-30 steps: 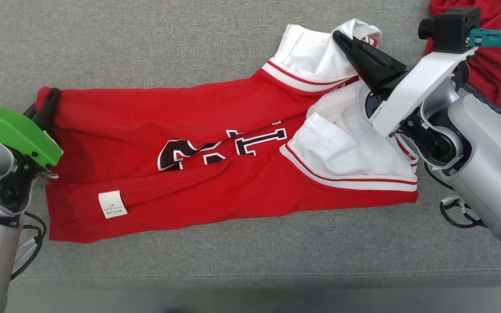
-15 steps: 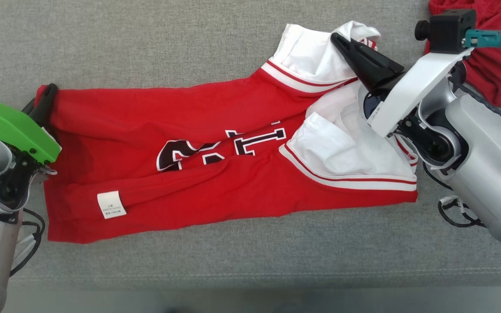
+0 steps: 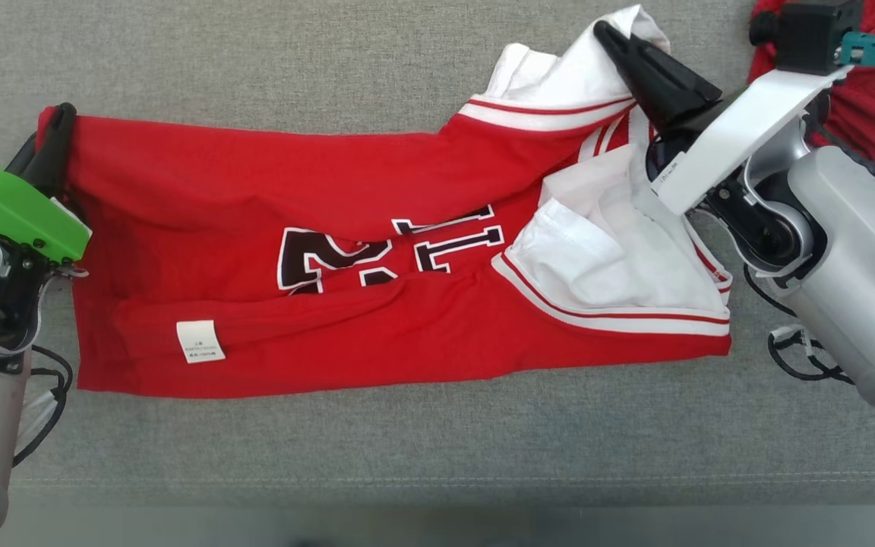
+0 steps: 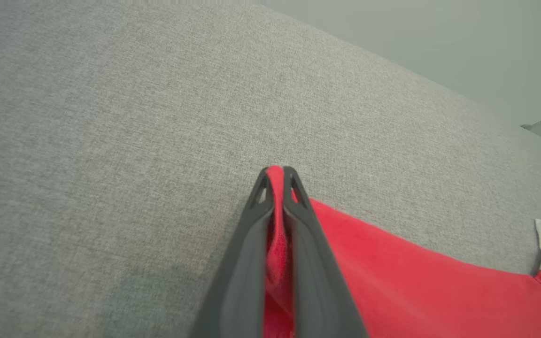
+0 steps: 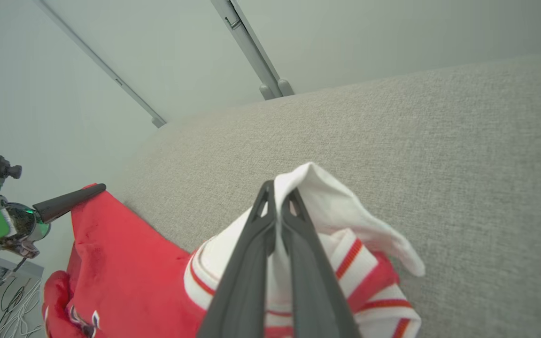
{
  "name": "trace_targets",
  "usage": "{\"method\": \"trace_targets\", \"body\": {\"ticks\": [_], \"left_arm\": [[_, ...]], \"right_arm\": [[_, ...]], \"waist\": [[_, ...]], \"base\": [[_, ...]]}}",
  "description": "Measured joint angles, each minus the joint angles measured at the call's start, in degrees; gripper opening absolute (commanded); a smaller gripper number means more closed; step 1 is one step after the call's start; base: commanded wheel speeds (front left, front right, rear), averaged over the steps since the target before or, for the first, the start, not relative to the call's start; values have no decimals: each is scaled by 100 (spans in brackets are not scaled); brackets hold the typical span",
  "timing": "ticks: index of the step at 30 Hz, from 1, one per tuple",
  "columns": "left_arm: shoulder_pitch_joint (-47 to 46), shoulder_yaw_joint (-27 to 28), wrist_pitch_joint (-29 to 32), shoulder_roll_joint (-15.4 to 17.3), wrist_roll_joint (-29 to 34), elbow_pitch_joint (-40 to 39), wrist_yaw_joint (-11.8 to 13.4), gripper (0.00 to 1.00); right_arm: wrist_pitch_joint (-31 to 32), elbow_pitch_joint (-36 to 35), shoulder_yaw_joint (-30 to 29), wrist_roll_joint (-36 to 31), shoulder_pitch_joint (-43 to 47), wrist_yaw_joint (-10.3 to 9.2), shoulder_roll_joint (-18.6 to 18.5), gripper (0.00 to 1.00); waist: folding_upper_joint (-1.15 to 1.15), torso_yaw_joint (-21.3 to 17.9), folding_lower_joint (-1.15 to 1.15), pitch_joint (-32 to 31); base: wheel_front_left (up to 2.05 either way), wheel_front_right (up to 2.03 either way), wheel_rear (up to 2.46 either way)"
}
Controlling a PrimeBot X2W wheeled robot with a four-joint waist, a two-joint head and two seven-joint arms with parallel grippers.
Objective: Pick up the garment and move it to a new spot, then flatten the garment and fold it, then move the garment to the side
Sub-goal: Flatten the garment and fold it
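grey fabric surface carries the garment, laid lengthwise. left gripper is clamped on its red hem corner, right gripper on a white sleeve. flattening step, by judgement - next, draw the 2 ends taut.

- Left gripper is at the garment's left end, both dark fingers pressed together on the red corner, wrist low beside that edge
- Right gripper pinches the white sleeve at the garment's right end, its pale forearm slanting in from beyond that end
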Motion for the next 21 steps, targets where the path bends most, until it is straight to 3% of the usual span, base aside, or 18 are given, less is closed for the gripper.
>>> {"method": "trace_targets", "body": {"ticks": [10, 21], "left_arm": [[25, 151, -378, -197, -135, 114, -134, 0], [564, 300, -918, -491, -315, 181, -337, 0]], "right_arm": [[-732, -3, -316, -112, -71, 24, 102, 0], [-881, -5, -366, -55, 371, 76, 77, 0]], "waist": [[0, 51, 0, -159], [0, 96, 0, -449]], "base": [[0, 0, 0], [0, 0, 0]]}}
